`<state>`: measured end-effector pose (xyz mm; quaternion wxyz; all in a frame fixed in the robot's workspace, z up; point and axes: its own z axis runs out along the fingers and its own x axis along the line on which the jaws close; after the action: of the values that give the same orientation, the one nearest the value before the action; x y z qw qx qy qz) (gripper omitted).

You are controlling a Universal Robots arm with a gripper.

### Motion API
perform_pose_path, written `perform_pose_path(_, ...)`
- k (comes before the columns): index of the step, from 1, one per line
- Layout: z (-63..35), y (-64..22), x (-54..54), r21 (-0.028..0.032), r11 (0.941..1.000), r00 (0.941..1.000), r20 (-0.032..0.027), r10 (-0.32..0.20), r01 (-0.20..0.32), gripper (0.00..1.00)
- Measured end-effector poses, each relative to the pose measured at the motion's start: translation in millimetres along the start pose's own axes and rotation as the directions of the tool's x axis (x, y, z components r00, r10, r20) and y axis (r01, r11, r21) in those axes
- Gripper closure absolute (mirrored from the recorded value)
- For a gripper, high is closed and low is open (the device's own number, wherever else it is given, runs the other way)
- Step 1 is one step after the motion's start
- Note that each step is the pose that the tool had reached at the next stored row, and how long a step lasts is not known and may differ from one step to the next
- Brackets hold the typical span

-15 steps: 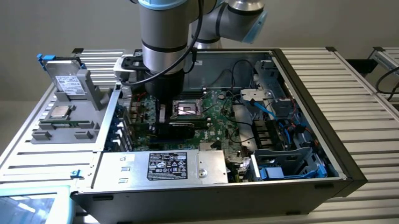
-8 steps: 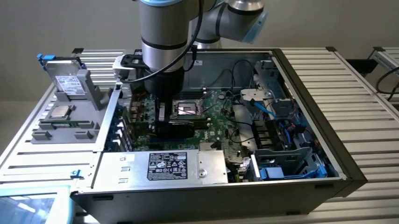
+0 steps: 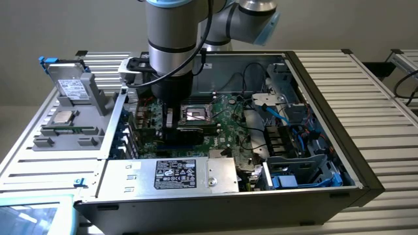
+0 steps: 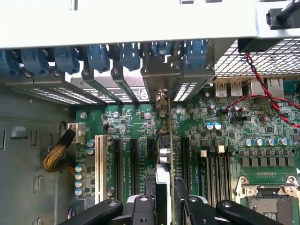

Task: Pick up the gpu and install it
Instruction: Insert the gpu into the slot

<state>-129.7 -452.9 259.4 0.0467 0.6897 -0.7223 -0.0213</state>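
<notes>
the gripper (image 4: 164, 208) is down inside the case (image 3: 196, 210), its fingers (image 4: 185, 204) pinched shut on the gpu (image 4: 165, 154). the card stands on edge over the board (image 4: 225, 140), in line with one of the slots (image 4: 126, 159), bracket end toward the rear wall. whether its contacts are already seated is hard to tell from here. it looks light, thin and stiff, likely to crack if twisted. it is best held by the flat faces near the top edge, clear of the contacts.
</notes>
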Motion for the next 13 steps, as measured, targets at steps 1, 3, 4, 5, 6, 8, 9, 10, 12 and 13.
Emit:
perform_pose_path(1, 0.0, 0.0, -0.1, -0.0001, 1.0, 1.0, 0.0002, 0.002, -0.002, 0.72)
perform_pose_path(3, 0.2, 0.0, -0.1, -0.0005, 1.0, 1.0, 0.0011, 0.009, -0.009, 0.72)
perform_pose_path(4, 0.2, 0.0, -0.2, -0.0007, 0.9999, 0.9999, 0.0014, 0.012, -0.012, 0.72)
perform_pose_path(5, 0.3, 0.0, -0.2, -0.0008, 0.9999, 0.9999, 0.0016, 0.014, -0.014, 0.72)
perform_pose_path(6, 0.3, 0.0, -0.2, -0.0009, 0.9999, 0.9999, 0.0018, 0.015, -0.015, 0.72)
perform_pose_path(8, 0.4, 0.0, -0.1, -0.0011, 0.9999, 0.9999, 0.0018, 0.017, -0.017, 0.72)
perform_pose_path(9, 0.5, 0.0, -0.2, -0.0011, 0.9999, 0.9999, 0.0019, 0.017, -0.017, 0.72)
perform_pose_path(10, 0.5, -0.1, -0.2, -0.0011, 0.9999, 0.9999, 0.002, 0.017, -0.017, 0.72)
perform_pose_path(12, 0.4, -0.2, -0.1, -0.0012, 0.9999, 0.9999, 0.0021, 0.017, -0.017, 0.72)
perform_pose_path(13, 0.3, -0.3, 0.2, -0.0014, 0.9999, 0.9999, 0.002, 0.017, -0.017, 0.72)
